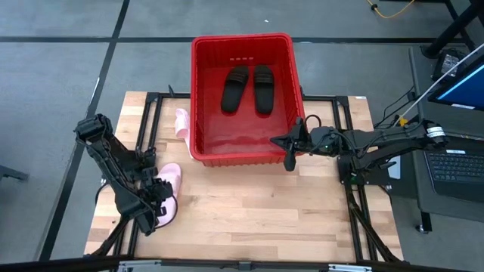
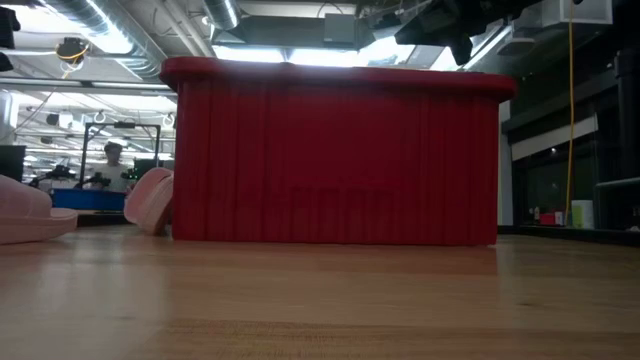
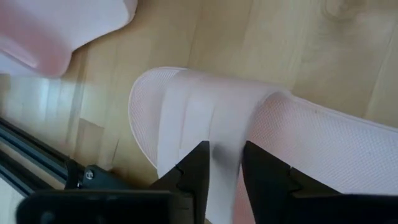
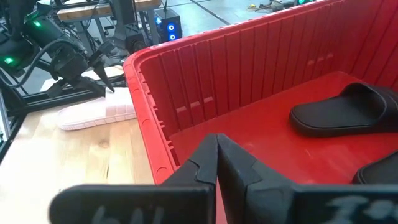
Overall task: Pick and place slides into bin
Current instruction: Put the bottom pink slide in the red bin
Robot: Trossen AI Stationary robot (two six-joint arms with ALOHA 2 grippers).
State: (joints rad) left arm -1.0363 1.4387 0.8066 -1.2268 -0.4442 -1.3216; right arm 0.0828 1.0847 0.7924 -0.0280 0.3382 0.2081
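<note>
wooden table [image 1: 257, 211] on a grey floor, lab clutter and a person way off in the low view. i've got the left gripper [image 3: 222, 163] down over a pale pink slide [image 1: 168, 194] at the near-left, fingers spread either side of its wide strap, not pinched yet. my plan: close square on the strap's middle, lift straight, clear the rim. the other pink slide [image 1: 181, 123] leans against the red bin's [image 1: 198, 98] left wall, outside it. inside the bin, two black slides [image 1: 248, 88] sit side by side at the far end. the right gripper [image 1: 290, 140] waits clenched and empty at the bin's near-right corner.
</note>
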